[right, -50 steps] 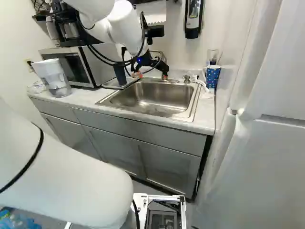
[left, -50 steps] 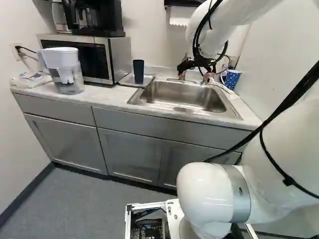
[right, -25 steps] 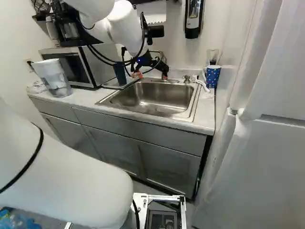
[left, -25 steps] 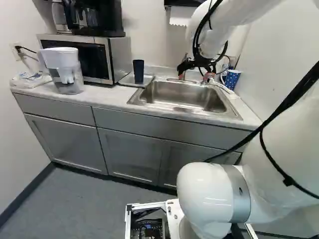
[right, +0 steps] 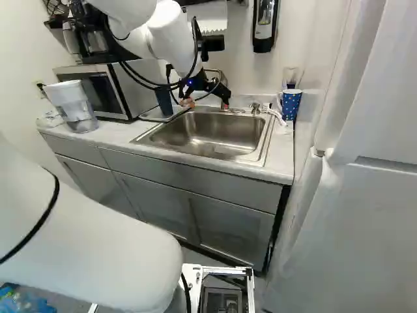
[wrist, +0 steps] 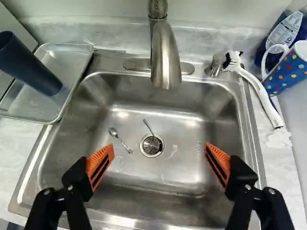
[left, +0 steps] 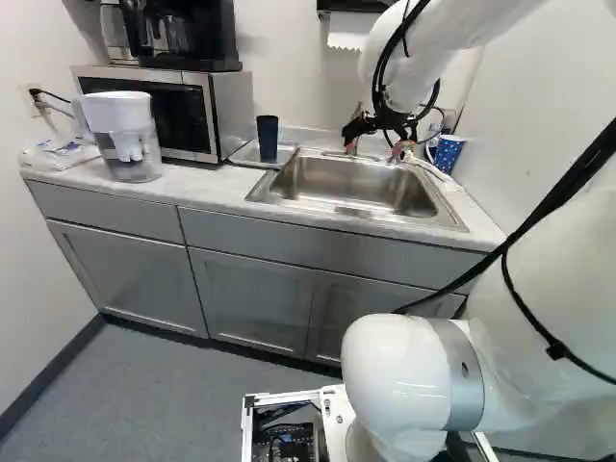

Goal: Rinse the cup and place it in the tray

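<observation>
Dark cup (wrist: 31,67), spotted mug (wrist: 288,72) cut off in wrist view.

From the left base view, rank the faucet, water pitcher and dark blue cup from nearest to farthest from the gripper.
1. Faucet: at the back of the sink, close by the gripper.
2. Dark blue cup: standing on the tray, left of the sink.
3. Water pitcher: farther left, in front of the microwave.

No change can be made out in either base view since the earlier pictures. Any shift of the tool (right: 206,104) is too small to tell.
</observation>
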Available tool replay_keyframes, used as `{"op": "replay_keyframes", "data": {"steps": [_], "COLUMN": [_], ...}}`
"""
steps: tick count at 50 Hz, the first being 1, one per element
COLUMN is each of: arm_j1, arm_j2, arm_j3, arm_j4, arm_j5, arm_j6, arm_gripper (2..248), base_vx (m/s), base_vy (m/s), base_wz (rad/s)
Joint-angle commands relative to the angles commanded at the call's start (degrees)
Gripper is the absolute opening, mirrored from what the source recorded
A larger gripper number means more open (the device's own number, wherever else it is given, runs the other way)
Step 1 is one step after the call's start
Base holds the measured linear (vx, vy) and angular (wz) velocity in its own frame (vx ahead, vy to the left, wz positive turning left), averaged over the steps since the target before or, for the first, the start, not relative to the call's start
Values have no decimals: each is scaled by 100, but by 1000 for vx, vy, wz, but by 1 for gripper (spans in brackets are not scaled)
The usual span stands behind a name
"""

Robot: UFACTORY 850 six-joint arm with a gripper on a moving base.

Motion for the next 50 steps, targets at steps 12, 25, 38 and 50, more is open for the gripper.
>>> {"op": "replay_keyframes", "data": {"steps": [12,25,38,50], "arm_j1": [0,0,0,0], "arm_j2": [0,0,0,0], "arm_j3": [0,0,0,0], "arm_j4": [0,0,0,0], "arm_j5": [0,0,0,0], "arm_j6": [0,0,0,0], "arm_gripper": [247,247,247,247], "base_vx": [0,-40,-27,-56], "base_vy": [0,40,49,59], "base_wz": [0,13,-6,-1]}}
